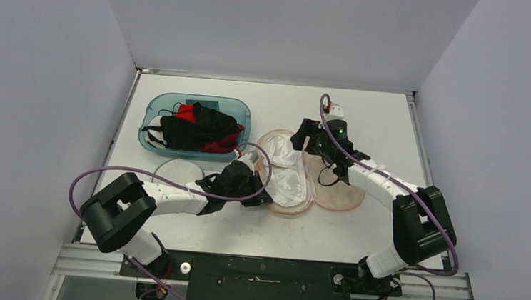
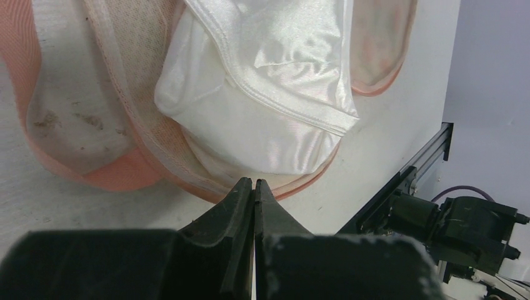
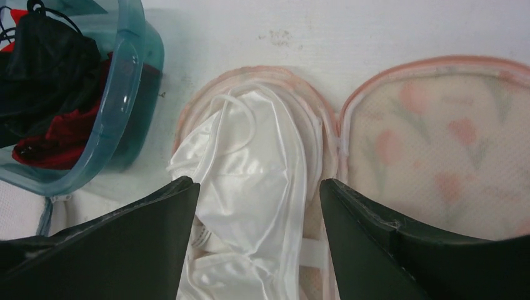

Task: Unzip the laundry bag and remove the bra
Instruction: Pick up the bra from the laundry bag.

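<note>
Closest to the lens in the left wrist view: left tool point(image 2: 254, 187), black fingers clenched tip to tip, set right at the near rim of the pink mesh clamshell laundry bag point(image 2: 119, 175). Impossible to tell if gripping rim fabric or merely pressing against it. On the move, not parked there to pin the bag to the white counter point(image 2: 375, 137) against a pull from the other side.

Bag already unzipped and spread flat in two halves. Tulip-print half bare, other half cradling the white satin bra point(image 2: 269, 94), bunched, one strap looped loose on top.

Right tool point(image 3: 256, 187) released, fingers wide apart, hanging directly above the bra and straddling it. Judged as lined up for a descent and a pinch on the bunched satin.

Just beside the bag: teal translucent plastic bin point(image 3: 125, 94) heaped with black and red garments point(image 3: 50, 56). Possibly the drop spot, though not certain.

Left to do: grasp, then lift out.
</note>
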